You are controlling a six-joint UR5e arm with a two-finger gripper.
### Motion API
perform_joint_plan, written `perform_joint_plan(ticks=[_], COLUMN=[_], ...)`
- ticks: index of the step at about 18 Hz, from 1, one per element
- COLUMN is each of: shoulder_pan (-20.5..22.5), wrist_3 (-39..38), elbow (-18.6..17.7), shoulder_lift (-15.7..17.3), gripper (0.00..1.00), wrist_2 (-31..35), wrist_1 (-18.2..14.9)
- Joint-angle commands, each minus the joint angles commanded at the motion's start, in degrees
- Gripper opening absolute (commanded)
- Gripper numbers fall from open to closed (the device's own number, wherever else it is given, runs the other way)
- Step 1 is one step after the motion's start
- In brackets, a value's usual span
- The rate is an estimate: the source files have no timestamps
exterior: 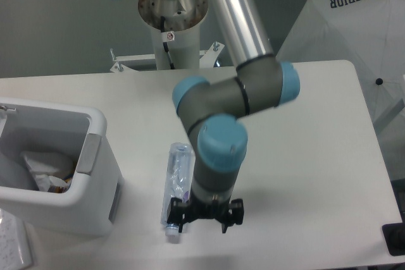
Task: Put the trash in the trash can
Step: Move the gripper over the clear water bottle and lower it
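Note:
The flattened clear plastic bottle [178, 178] with a blue-purple label lies lengthwise on the white table [304, 156], its white cap [172, 238] towards the front edge. My gripper [205, 218] points down just right of the bottle's cap end. Its black fingers are spread apart and hold nothing, and the left finger [176, 214] overlaps the bottle's lower part. The boxy white trash can [95, 175] with a grey panel stands at the left. Crumpled pale material [43, 164] lies inside it; I cannot tell whether it is the wrapper.
The arm's base column [171, 14] stands at the back middle. A white umbrella marked SUPERIOR [354, 23] is beyond the table's right rear corner. A black object [393, 239] sits at the lower right edge. White paper [12, 248] lies in front of the bin.

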Motion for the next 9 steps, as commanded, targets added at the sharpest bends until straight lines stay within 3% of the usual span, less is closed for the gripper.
perform_joint_plan(ticks=[6,9], shoulder_pan=[-2.4,-3.4], wrist_3=[-0.1,-0.4], elbow=[6.1,7.3], shoulder_lift=[-4.7,-5.9], gripper=[1.0,1.0], wrist_2=[1.3,1.4], wrist_1=[-7.7,-9.0])
